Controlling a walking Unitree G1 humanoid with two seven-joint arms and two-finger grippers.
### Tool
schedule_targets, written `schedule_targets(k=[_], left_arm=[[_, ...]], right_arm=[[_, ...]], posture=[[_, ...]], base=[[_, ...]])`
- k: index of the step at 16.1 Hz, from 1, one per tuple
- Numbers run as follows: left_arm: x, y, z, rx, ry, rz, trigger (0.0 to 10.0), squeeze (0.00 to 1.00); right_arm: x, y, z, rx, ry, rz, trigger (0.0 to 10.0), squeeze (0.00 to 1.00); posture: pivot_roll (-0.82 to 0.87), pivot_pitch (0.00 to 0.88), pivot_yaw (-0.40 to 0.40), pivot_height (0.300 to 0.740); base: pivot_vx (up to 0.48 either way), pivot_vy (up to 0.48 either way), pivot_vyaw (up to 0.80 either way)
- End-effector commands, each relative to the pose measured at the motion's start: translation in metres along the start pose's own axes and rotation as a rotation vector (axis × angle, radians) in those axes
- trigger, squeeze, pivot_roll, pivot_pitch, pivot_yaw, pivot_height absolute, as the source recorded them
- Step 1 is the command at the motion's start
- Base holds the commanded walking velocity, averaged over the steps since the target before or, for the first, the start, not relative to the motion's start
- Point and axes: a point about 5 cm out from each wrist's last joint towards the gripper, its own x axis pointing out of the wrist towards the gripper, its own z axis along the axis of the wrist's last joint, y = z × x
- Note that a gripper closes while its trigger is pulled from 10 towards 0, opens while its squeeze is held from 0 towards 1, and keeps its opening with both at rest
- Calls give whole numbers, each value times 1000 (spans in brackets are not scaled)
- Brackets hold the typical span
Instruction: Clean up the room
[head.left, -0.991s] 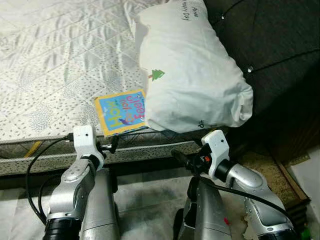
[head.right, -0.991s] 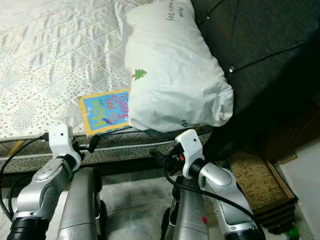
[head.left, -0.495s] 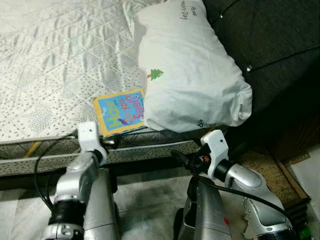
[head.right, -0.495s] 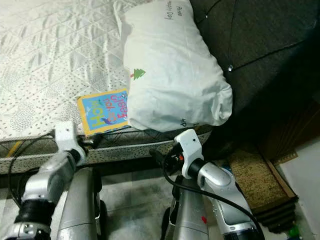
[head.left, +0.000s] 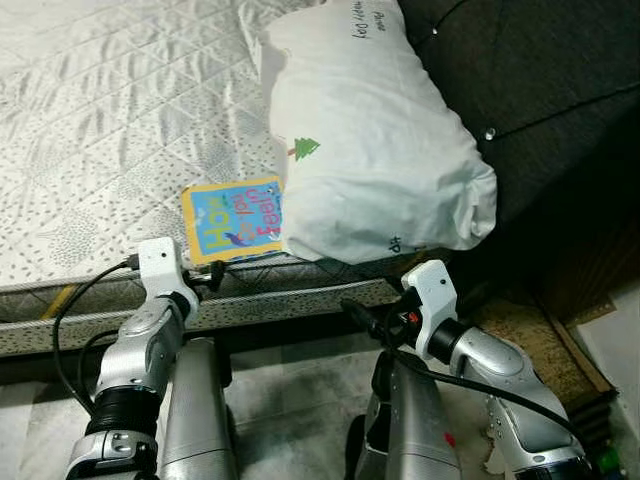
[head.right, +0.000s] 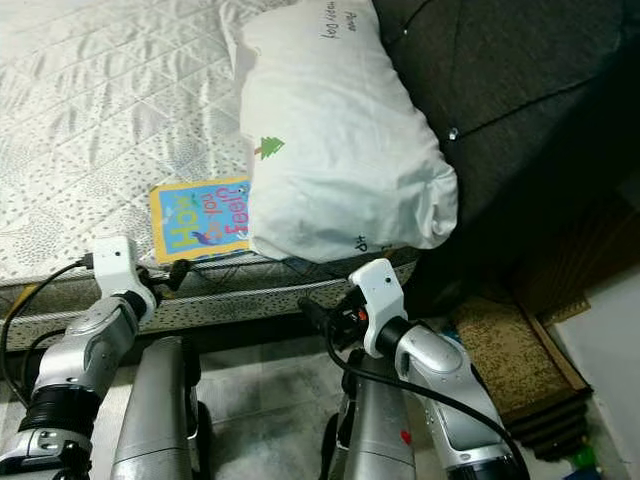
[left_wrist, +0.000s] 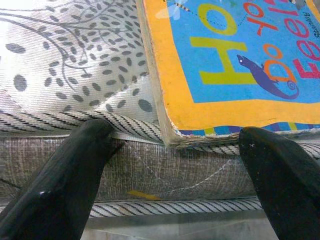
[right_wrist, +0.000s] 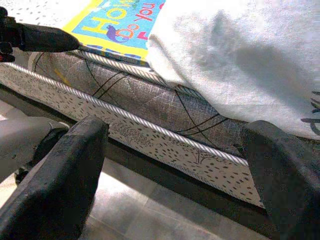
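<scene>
1. Two grippers I hold low at the mattress (head.left: 100, 120) edge.
2. My left gripper (left_wrist: 170, 165) is spread wide just below the book (head.left: 236, 220), holding nothing.
3. My right gripper (right_wrist: 175, 150) gapes empty under the pillow (head.left: 370, 140).
4. Book's right edge is tucked beneath that pillow.

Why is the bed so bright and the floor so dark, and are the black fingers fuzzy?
In the left eye view, light falls on the mattress and pillow, while the floor lies in shade. In the left wrist view, the book is sharp, but the left hand fingers look soft, being close. In the right wrist view, the pillow glares white.
</scene>
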Motion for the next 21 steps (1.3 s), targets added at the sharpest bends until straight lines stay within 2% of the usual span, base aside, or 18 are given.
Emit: schedule_targets(k=[1, 4, 7, 10, 15, 16, 19, 21], left_arm=[[-3, 22, 8, -5, -41, 97, 10000, 0], [-3, 33, 13, -7, -62, 146, 10000, 0], [-5, 50, 21, -26, -98, 247, 10000, 0], [-6, 54, 20, -31, -93, 263, 10000, 0], [-3, 26, 23, 18, -149, 177, 10000, 0], [-3, 24, 22, 23, -150, 172, 10000, 0], [-2, 12, 13, 32, -123, 114, 10000, 0], [-1, 4, 2, 41, -62, 64, 10000, 0]], right_arm=[[-2, 0, -3, -10, 12, 1, 10000, 0], [-3, 0, -4, -12, 14, 0, 10000, 0], [-3, 0, -4, -14, 15, 0, 10000, 0], [-2, 0, -4, -15, 16, 1, 10000, 0], [-1, 1, -4, -22, 14, 2, 10000, 0], [-1, 1, -4, -23, 14, 3, 10000, 0], [-1, 2, -5, -26, 15, 4, 10000, 0], [0, 1, -5, -28, 14, 4, 10000, 0]], posture=[[20, 229, -90, 532], [20, 229, -90, 532], [22, 226, -90, 532], [22, 227, -90, 532], [19, 224, -88, 532], [18, 224, -88, 532], [18, 224, -88, 532], [17, 225, -89, 532]], base=[[0, 0, 0], [0, 0, 0], [0, 0, 0], [0, 0, 0], [0, 0, 0], [0, 0, 0], [0, 0, 0], [0, 0, 0]])
